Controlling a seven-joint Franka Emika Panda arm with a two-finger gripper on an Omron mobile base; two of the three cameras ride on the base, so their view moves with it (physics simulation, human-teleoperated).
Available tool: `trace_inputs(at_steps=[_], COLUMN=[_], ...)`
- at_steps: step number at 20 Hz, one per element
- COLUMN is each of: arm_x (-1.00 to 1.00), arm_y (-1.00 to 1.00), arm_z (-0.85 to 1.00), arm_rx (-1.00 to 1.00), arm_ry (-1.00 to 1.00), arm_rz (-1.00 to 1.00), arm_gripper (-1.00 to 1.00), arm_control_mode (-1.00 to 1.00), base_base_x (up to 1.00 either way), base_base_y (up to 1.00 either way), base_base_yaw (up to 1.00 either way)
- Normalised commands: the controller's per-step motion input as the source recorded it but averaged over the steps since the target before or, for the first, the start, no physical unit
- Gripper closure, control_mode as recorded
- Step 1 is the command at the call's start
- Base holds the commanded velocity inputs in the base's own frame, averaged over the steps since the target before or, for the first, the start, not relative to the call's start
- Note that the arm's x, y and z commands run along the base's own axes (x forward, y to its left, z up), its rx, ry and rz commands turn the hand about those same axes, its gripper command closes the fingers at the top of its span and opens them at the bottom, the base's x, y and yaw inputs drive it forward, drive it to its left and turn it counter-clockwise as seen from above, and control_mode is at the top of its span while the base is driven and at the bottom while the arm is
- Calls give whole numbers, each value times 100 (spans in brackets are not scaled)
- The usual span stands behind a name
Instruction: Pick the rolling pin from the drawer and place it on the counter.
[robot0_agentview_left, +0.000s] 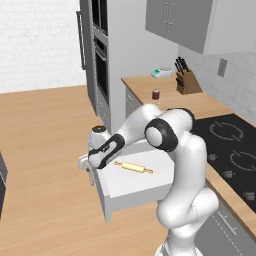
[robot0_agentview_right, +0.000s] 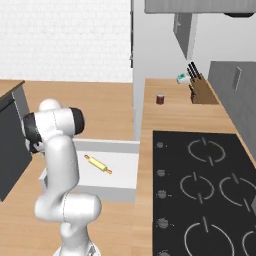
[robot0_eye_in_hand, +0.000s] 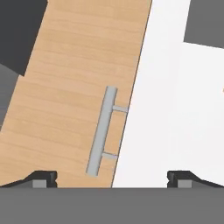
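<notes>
Simulated kitchen, wood floor, grey cabinets, butcher-block counter (robot0_agentview_left: 200, 102) running along the right wall. Rolling pin (robot0_agentview_left: 133, 167) lies flat in the open drawer (robot0_agentview_left: 145, 187), near its middle, slanted, nothing touching it. Looks stiff, light, smooth; likely to roll if nudged, so best grip is across the pale barrel at mid-length, not the thin end knobs. Gripper (robot0_agentview_left: 86, 164) sits at 9 o'clock from the pin, over the drawer front, jaws spread wide, holding nothing. In the hand view the silver bar handle (robot0_eye_in_hand: 101, 131) lies just ahead between the fingertips (robot0_eye_in_hand: 41, 178). Farther out at 12 to 1 o'clock: red can (robot0_agentview_left: 155, 94), knife block (robot0_agentview_left: 187, 82), black cooktop (robot0_agentview_left: 232, 147) at 3 o'clock.
</notes>
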Motion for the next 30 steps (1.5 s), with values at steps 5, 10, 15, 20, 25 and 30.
trace_inputs(at_steps=[5,10,15,20,25,30], arm_x=[7,0,9,71,38,-18], arm_y=[-100,-100,-83,-60,-33,-2], arm_z=[100,16,-30,-39,-39,-25], arm_rx=[0,-3,-6,0,0,-1], arm_ry=[-8,0,0,-1,-4,-1], arm_rz=[23,26,30,27,13,0], arm_gripper=[-100,-100,-100,-100,-100,-100], arm_control_mode=[-100,-100,-100,-100,-100,-100], base_base_x=[0,0,0,0,0,0], base_base_y=[0,0,0,0,0,0], base_base_yaw=[0,0,0,0,0,0])
